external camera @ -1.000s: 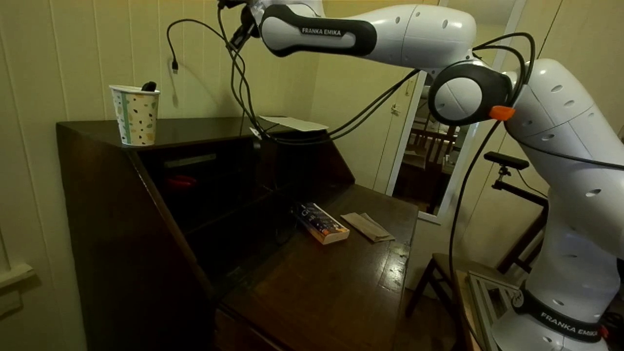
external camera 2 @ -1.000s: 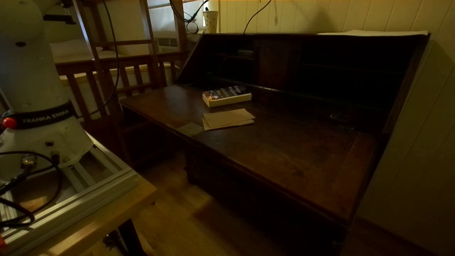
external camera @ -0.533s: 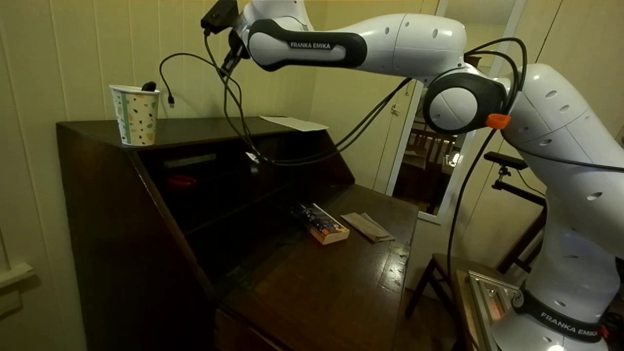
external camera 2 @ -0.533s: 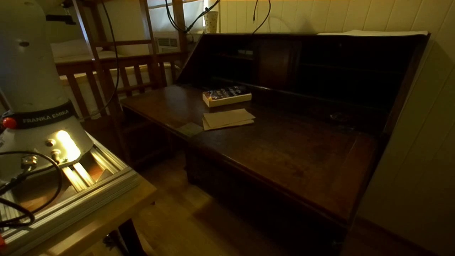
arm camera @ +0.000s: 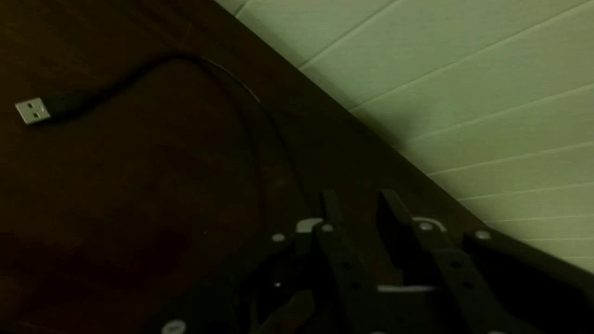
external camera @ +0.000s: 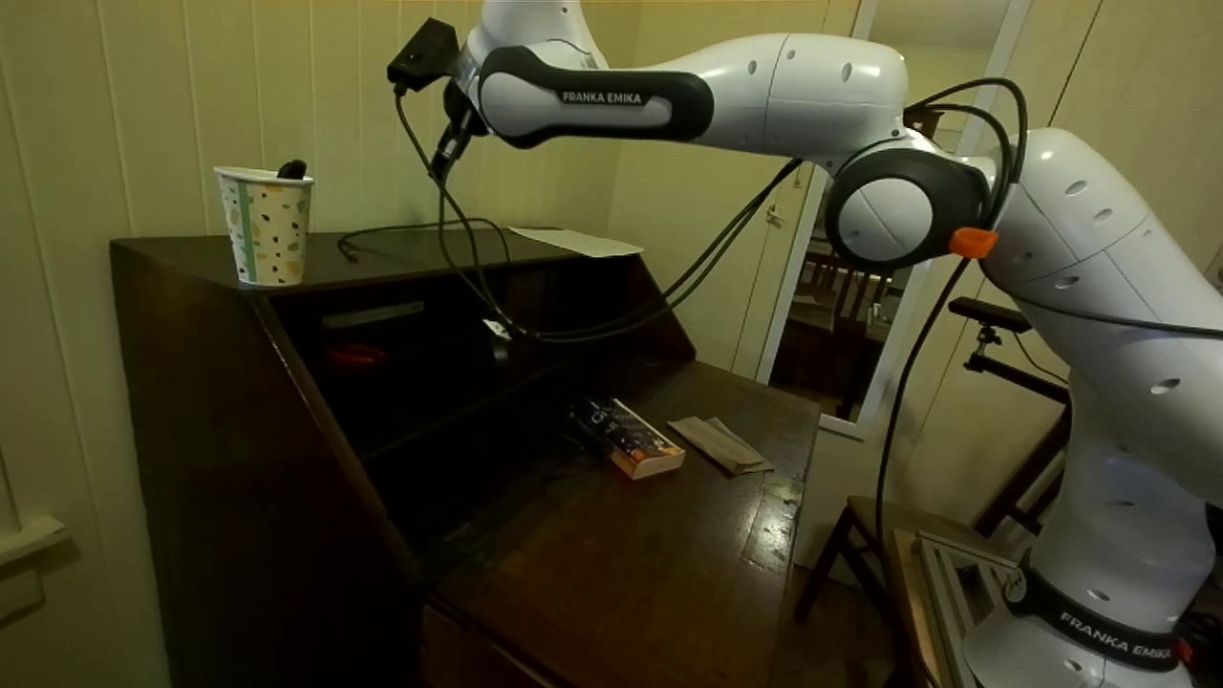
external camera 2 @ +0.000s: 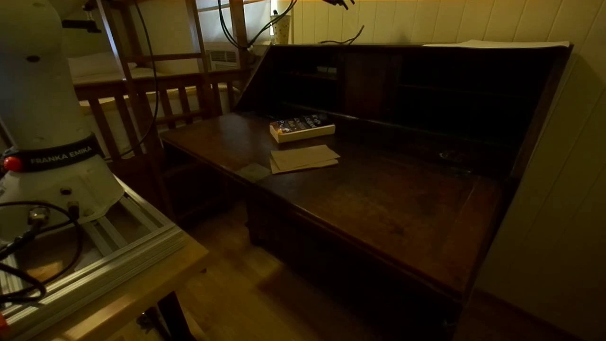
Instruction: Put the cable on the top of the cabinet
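The thin black cable [external camera: 392, 228] lies on the flat top of the dark brown cabinet [external camera: 191, 401], its plug end toward the cup. Part of it sticks up above the cabinet [external camera 2: 378, 203] top edge as a short curve of cable [external camera 2: 354, 38]. In the wrist view the cable [arm camera: 222, 69] curves across the cabinet top [arm camera: 116, 185], with its silver USB plug [arm camera: 32, 110] at the left. My gripper [arm camera: 358, 194] is open, with nothing between its fingers; the cable runs out of sight behind the left finger. In an exterior view the gripper [external camera: 439, 170] hangs above the cabinet top.
A patterned paper cup [external camera: 271, 229] stands on the cabinet top's near corner. A white sheet [external camera: 578, 242] lies at its other end. A book [external camera: 635, 440] and folded brown paper [external camera: 721, 444] lie on the desk surface. The wall [arm camera: 441, 93] is close behind. My arm's own cables hang in a loop.
The cable hung from my gripper in the earlier frames; now it is let go and rests on the cabinet top. The arm has come down and slightly to the left in an exterior view.
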